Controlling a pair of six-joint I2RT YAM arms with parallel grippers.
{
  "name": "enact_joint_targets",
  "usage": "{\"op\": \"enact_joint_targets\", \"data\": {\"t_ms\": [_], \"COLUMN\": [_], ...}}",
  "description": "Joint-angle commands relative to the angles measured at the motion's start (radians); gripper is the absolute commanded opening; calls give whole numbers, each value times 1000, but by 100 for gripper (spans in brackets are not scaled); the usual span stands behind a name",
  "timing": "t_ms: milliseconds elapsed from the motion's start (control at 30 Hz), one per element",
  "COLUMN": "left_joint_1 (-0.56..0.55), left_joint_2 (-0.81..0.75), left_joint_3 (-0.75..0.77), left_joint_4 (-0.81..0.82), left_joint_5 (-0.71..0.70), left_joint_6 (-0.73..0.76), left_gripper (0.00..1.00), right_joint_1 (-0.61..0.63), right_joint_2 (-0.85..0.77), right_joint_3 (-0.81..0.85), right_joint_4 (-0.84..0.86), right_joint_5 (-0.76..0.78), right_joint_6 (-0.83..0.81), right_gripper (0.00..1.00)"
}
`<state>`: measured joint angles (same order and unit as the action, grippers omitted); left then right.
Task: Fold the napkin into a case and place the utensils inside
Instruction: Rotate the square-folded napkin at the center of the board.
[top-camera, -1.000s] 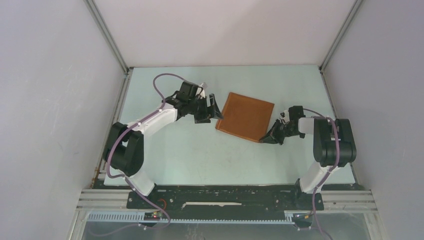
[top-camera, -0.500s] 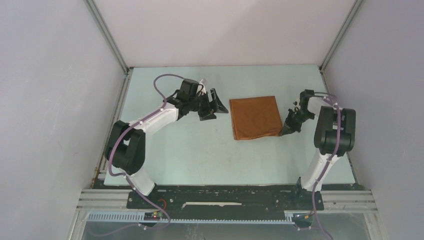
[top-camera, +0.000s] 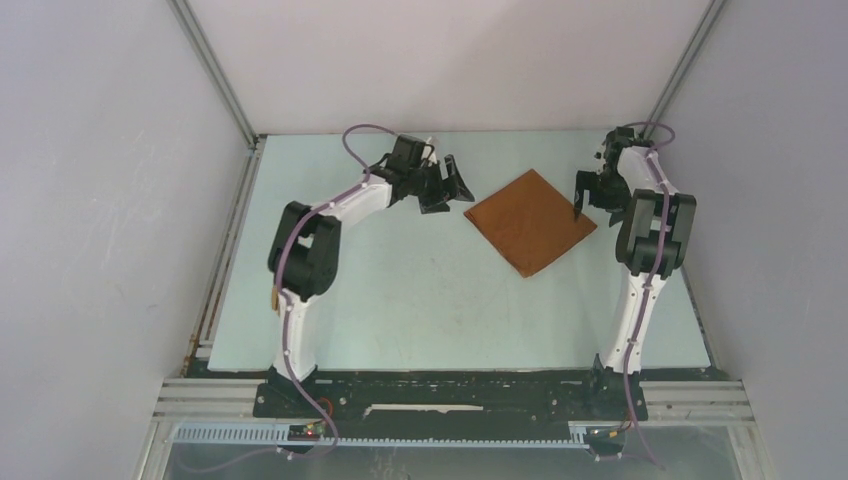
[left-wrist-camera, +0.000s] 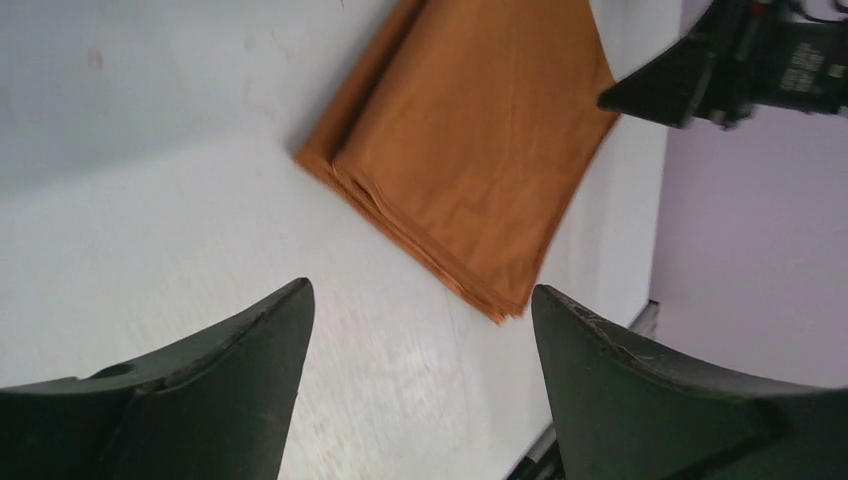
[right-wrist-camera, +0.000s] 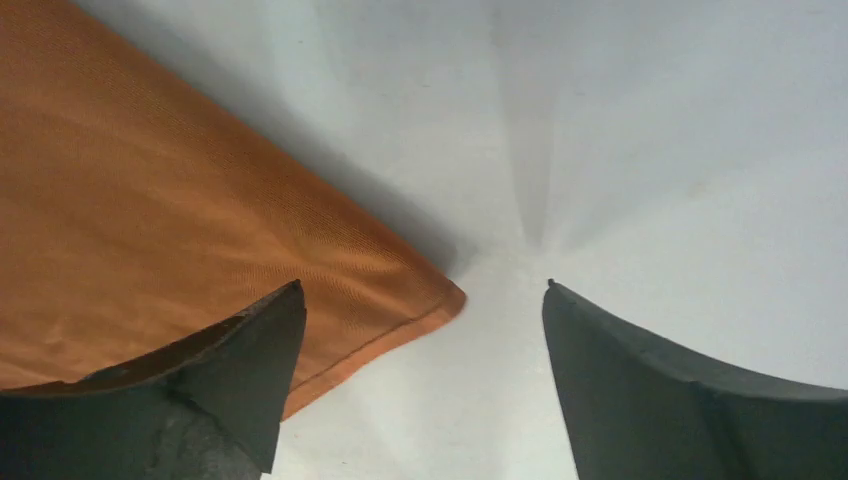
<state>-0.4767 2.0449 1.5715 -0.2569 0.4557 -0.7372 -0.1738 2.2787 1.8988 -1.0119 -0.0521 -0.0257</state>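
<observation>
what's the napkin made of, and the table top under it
Napkin: woven cloth, matte rust-orange; the right wrist view shows a fine weave and a stitched hem, the left wrist view stacked folded layers. Table: hard, smooth, pale sheet with faint sheen, perhaps laminate or painted board; the look leaves it open.

We record the left arm stretched toward one o'clock, the left claw (top-camera: 452, 186) spread wide. The right arm reaches to twelve o'clock, the right claw (top-camera: 583, 196) parted and pointing toward seven o'clock.

Folded napkin (left-wrist-camera: 470, 150) sits beyond L claw (left-wrist-camera: 420, 288) (jaws apart).
</observation>
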Motion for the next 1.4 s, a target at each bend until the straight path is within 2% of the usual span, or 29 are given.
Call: {"op": "enact_joint_targets", "data": {"t_ms": [0, 67, 133, 167, 267, 400, 500, 733, 967, 1133, 1367], "left_joint_1": [-2, -2, -3, -3, -2, -3, -5, -13, -11, -11, -10], "left_joint_2": [172, 249, 306, 326, 368, 416, 437, 500, 504, 514, 519], "left_joint_3": [224, 322, 411, 445, 528, 568, 567, 601, 599, 605, 605], "left_joint_4": [-114, -172, -230, -249, -298, -332, -327, -317, -316, -307, -272], "left_joint_5": [42, 42, 32, 21, -23, -37, -11, 93, 75, 80, 98], "left_joint_6": [134, 153, 167, 175, 207, 239, 234, 220, 217, 202, 166], "left_gripper": [84, 83, 81, 81, 79, 74, 70, 73, 56, 51, 35], "right_joint_1": [36, 40, 71, 89, 129, 171, 200, 181, 181, 181, 181], "right_joint_2": [-102, -224, -392, -470, -665, -804, -856, -888, -889, -878, -868], "right_joint_3": [37, -59, -227, -346, -566, -744, -780, -781, -786, -798, -805], "right_joint_4": [-53, -12, 110, 181, 344, 425, 430, 424, 421, 427, 422], "right_joint_5": [177, 170, 128, 80, -135, -277, -268, -265, -258, -260, -264], "right_joint_6": [65, 169, 225, 240, 299, 360, 363, 350, 344, 344, 335], "right_gripper": [100, 100, 100, 100, 100, 100, 100, 100, 100, 99, 99]}}
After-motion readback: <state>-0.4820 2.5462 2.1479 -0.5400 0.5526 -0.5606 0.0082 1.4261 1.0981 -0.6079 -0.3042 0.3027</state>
